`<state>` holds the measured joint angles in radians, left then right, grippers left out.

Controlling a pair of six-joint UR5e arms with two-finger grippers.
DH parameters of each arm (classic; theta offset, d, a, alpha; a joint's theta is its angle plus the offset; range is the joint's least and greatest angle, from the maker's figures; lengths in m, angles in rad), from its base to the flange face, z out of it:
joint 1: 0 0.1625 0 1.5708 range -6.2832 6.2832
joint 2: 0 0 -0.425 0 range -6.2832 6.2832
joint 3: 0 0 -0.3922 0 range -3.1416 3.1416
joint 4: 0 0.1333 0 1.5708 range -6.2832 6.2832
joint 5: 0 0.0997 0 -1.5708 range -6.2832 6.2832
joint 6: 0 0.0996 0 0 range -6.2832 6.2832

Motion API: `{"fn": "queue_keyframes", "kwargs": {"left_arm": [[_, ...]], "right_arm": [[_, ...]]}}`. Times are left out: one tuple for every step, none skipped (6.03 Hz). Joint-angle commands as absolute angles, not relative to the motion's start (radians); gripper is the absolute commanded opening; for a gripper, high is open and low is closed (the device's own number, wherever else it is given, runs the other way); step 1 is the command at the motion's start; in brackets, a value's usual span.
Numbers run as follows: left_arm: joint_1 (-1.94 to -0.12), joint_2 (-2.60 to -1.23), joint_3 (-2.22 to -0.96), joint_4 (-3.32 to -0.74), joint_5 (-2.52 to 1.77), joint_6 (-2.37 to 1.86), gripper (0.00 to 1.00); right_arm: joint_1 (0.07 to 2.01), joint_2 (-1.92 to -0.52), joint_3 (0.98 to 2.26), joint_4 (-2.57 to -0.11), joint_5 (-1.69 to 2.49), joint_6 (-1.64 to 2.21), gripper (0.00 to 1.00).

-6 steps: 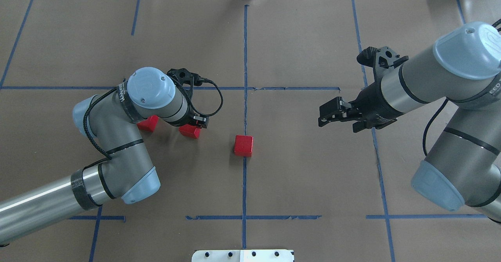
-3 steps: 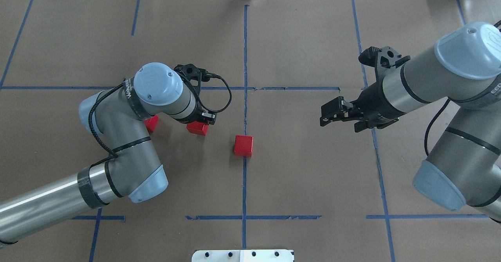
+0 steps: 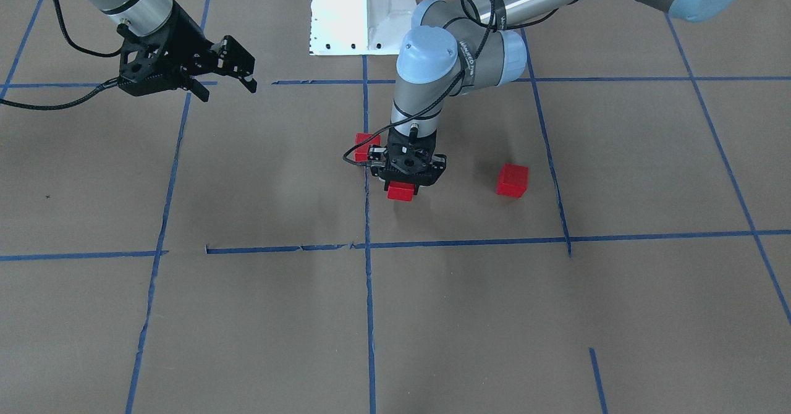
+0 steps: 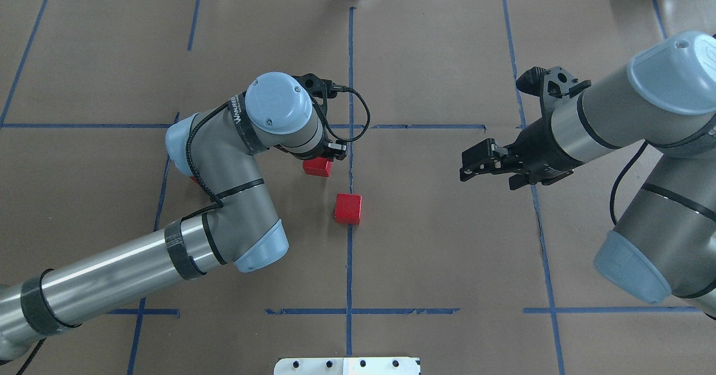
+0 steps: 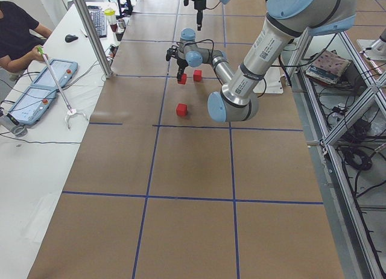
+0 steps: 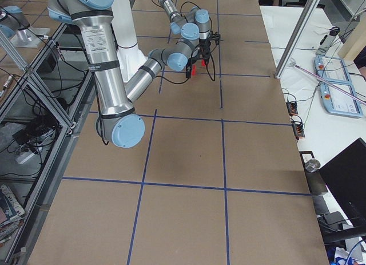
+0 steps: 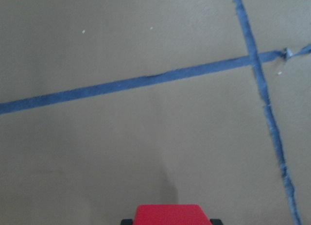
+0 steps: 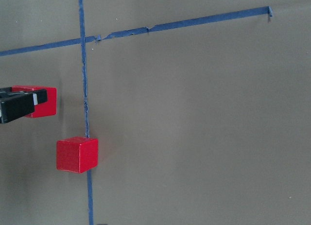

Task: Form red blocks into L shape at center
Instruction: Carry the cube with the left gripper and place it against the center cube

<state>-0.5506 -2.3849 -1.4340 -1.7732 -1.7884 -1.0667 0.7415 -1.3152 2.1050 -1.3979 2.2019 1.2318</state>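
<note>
I count three red blocks. Clock directions are from the overhead view, with twelve o'clock pointing away from the robot.

The first block rests on the brown paper in the center cell, with its middle on the vertical blue tape line. The second block is near it at about ten o'clock, apart from it and just left of the same line. It is clamped between the fingers of the left gripper. My left wrist feed shows only its top face low in the frame, so I cannot tell whether it clears the paper. The third block sits alone, well apart at about nine o'clock. From overhead the left arm's elbow hides nearly all of it.

There are two arms. The left arm reaches in from seven o'clock and bends sharply at the elbow. Its wrist points straight down over the held block, and a black cable loops off the wrist.

The right arm comes in from four o'clock and hangs above the paper at about three o'clock, well apart from every block. The right gripper points toward the center with its jaws apart, holding nothing.
</note>
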Motion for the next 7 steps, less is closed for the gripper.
{"fn": "queue_keyframes", "kwargs": {"left_arm": [[-0.542,-2.448,-1.372,-1.758,-1.787,-1.112,0.00],[-0.517,-2.456,-1.370,-1.753,-1.786,-1.161,0.00],[-0.509,-2.460,-1.371,-1.741,-1.783,-1.187,0.00],[-0.483,-2.462,-1.370,-1.741,-1.741,-1.222,0.00],[-0.479,-2.462,-1.371,-1.740,-1.738,-1.256,0.00],[-0.479,-2.461,-1.376,-1.700,-1.736,-1.256,0.00],[-0.479,-2.462,-1.376,-1.700,-1.736,-1.256,0.00]], "right_arm": [[0.742,-1.319,2.109,-1.399,2.201,1.232,1.00],[0.741,-1.316,2.112,-1.399,2.201,1.233,1.00],[0.741,-1.316,2.112,-1.399,2.201,1.233,1.00],[0.741,-1.316,2.111,-1.399,2.201,1.233,1.00],[0.742,-1.316,2.111,-1.399,2.201,1.233,1.00],[0.742,-1.316,2.112,-1.399,2.201,1.233,1.00],[0.741,-1.315,2.112,-1.399,2.201,1.235,1.00]]}}
